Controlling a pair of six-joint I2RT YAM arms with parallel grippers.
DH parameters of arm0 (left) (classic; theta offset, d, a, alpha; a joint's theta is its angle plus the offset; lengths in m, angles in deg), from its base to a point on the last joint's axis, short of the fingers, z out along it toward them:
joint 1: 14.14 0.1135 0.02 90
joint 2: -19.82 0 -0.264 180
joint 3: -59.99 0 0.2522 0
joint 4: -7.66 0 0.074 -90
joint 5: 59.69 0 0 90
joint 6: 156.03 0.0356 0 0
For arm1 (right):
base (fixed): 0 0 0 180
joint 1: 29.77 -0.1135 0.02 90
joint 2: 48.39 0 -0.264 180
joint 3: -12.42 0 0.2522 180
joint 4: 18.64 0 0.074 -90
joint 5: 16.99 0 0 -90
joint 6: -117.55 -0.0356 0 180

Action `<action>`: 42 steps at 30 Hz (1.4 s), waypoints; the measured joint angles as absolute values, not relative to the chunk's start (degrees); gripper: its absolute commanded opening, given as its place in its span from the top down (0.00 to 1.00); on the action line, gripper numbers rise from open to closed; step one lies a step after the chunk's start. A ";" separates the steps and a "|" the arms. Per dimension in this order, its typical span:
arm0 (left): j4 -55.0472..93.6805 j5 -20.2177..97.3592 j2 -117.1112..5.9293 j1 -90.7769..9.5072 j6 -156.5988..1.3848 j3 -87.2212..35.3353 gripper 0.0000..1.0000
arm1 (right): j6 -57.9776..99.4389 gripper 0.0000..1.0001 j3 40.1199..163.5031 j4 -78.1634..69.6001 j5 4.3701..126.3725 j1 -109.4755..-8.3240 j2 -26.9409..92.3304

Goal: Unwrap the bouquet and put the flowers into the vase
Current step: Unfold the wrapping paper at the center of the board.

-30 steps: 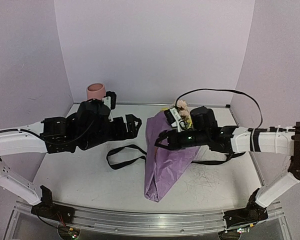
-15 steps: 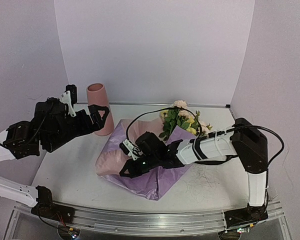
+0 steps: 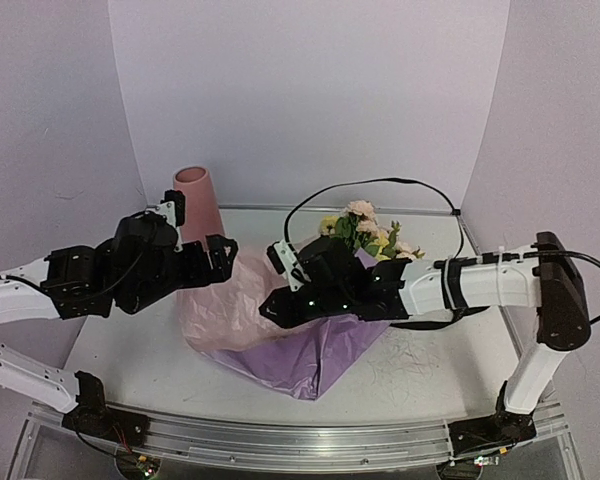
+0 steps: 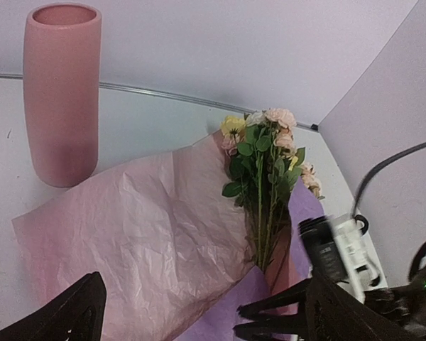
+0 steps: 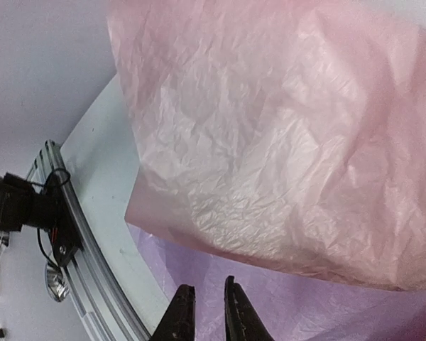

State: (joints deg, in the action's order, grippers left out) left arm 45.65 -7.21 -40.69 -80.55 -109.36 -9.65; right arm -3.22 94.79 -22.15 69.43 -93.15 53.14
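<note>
The bouquet lies unwrapped in the middle of the table. The flowers (image 3: 366, 232) (image 4: 265, 145) rest with their stems on the spread wrapping, a crinkled pink paper sheet (image 3: 212, 322) (image 4: 138, 231) (image 5: 284, 135) over a lilac sheet (image 3: 320, 360) (image 5: 305, 305). The pink vase (image 3: 194, 197) (image 4: 62, 92) stands upright at the back left, beside the paper. My left gripper (image 3: 218, 256) (image 4: 206, 328) is open, hovering over the pink sheet's left side. My right gripper (image 3: 274, 306) (image 5: 208, 310) hangs just above the lilac sheet with a narrow gap between its jaws and nothing in them.
The metal rail (image 3: 280, 440) (image 5: 64, 234) runs along the table's near edge. Lilac walls (image 3: 310, 100) close off the back and both sides. The right arm's black cable (image 3: 380, 183) loops above the flowers.
The wrapping went from a closed cone to spread sheets. My right gripper parted its jaws and let go of the paper. My left arm swung right towards the pink sheet.
</note>
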 measured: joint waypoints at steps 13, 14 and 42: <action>45.30 -0.84 -55.13 -75.41 -111.52 -10.35 0.01 | -5.28 1.00 100.93 -2.47 90.03 -93.08 54.99; 45.10 -0.39 -55.52 -75.13 -111.51 -10.35 0.01 | -5.69 1.00 101.26 -1.58 90.81 -93.08 55.46; 41.85 9.74 -81.66 -71.17 -113.12 -18.33 0.05 | -29.64 1.00 74.41 17.71 99.11 -91.68 35.97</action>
State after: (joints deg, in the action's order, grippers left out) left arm 41.85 9.74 -81.66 -71.17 -113.12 -18.33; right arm -29.64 74.41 17.71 99.11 -91.68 35.97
